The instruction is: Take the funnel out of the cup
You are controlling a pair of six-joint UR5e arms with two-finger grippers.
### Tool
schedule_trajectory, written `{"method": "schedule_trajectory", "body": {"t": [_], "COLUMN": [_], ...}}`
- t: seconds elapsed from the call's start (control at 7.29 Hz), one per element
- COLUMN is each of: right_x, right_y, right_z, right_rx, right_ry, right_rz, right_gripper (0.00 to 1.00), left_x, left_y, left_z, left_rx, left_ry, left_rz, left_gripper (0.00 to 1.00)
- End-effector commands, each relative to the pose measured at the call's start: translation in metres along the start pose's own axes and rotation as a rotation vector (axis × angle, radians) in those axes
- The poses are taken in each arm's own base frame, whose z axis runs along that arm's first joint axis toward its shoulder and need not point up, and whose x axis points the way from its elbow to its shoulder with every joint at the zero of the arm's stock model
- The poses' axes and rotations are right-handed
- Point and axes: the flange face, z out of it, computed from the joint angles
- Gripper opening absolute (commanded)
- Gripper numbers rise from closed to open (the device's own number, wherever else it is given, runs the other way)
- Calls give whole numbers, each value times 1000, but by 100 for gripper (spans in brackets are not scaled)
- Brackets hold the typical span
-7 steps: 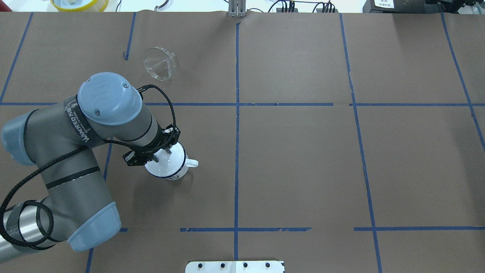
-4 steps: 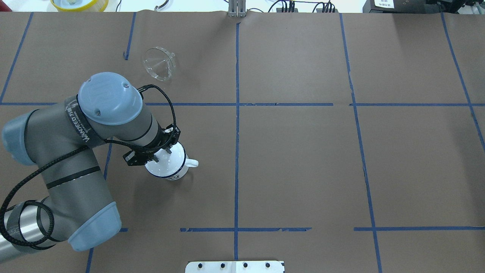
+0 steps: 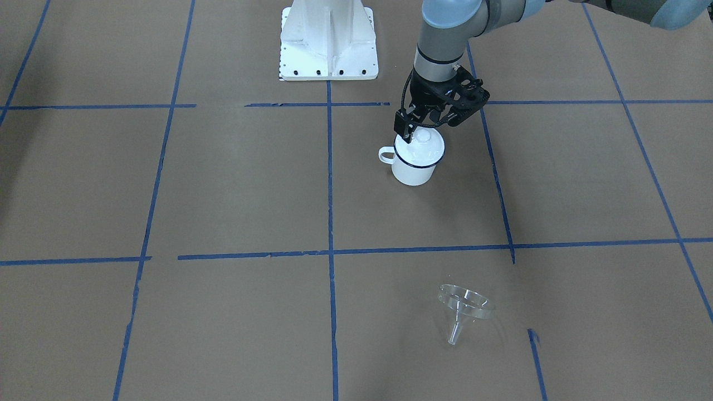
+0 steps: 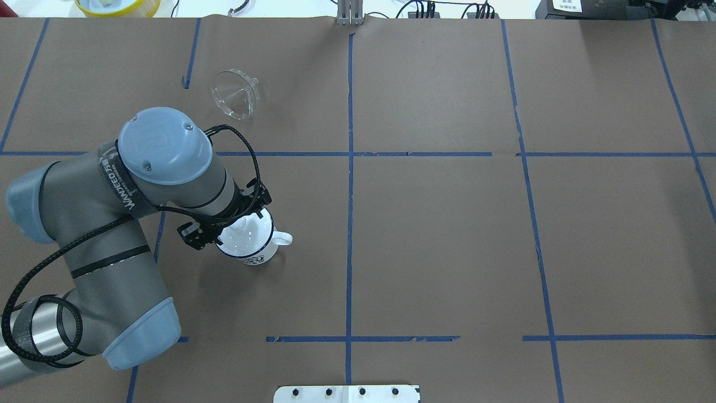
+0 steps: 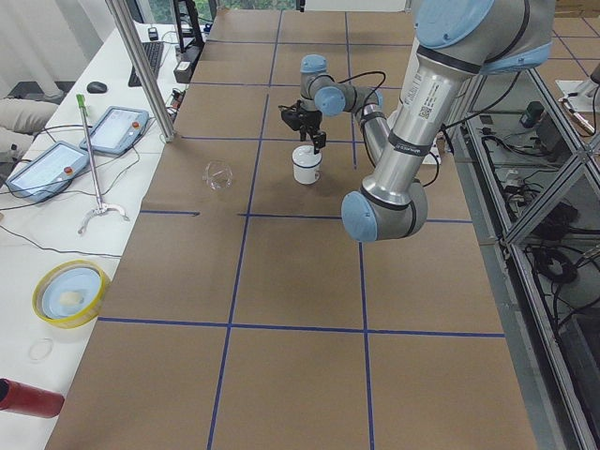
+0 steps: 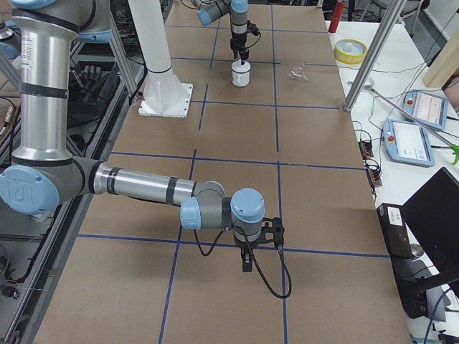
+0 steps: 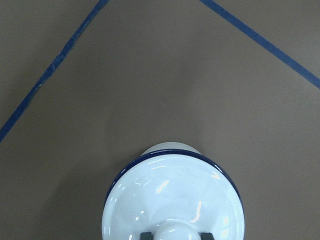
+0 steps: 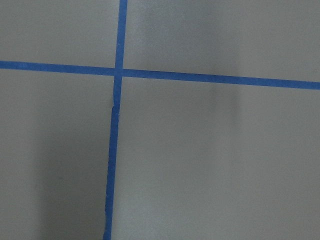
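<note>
1. Since half a second ago the left claw (image 7: 176, 234) has opened wider, so more of the white lid (image 4: 246, 239) and its knob (image 4: 244, 223) now shows. The cup (image 3: 413, 174) and the funnel (image 4: 235, 94) lie where they lay.
2. The funnel is clear and lies tipped on its side on the brown worktop (image 4: 447, 240). It is out of the cup and well apart from it, at about 12 o'clock from the cup in the overhead view.
3. The cup stands upright on the worktop, and its loop handle (image 4: 283, 239) points to 3 o'clock in the overhead view. The lid sits over its mouth, with a dark blue rim showing around it.
4. The left claw hangs directly over the cup. In the left wrist view two dark fingertips (image 7: 147, 235) show at the bottom edge, one on each side of the knob. Whether they pinch the knob or only flank it, I cannot tell.
5. The right arm (image 6: 143, 188) reaches over the worktop, far from the cup. Its claw (image 6: 247, 261) points down well above the paper, near a crossing of blue tape lines (image 8: 119, 150). It shows only from the side, so I cannot tell how far apart its fingers are.
</note>
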Motion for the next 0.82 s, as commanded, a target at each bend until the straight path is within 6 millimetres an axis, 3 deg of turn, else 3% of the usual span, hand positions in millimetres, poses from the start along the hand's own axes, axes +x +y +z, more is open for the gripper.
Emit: {"method": "schedule_trajectory", "body": {"t": [0.0, 0.14, 0.27, 0.41, 0.55, 0.69], "right_x": [0, 0, 0, 0, 0, 0], "right_y": [0, 0, 0, 0, 0, 0], "right_z": [0, 0, 0, 0, 0, 0], "right_rx": [1, 0, 0, 0, 0, 0], "right_ry": [-1, -1, -1, -1, -1, 0], "right_rz": [-1, 0, 0, 0, 0, 0], "right_gripper": [100, 100, 100, 100, 100, 100], "left_x": [-10, -38, -96, -168, -235, -306], "left_y": [-62, -125, -213, -290, -351, -393], "left_z": [-39, -53, -74, -96, -113, -120], "left_rx": [70, 127, 89, 65, 85, 72], "left_ry": [40, 20, 1, 5, -4, -9], "left_rz": [181, 278, 436, 518, 606, 669], "left_gripper": [100, 100, 100, 100, 100, 100]}}
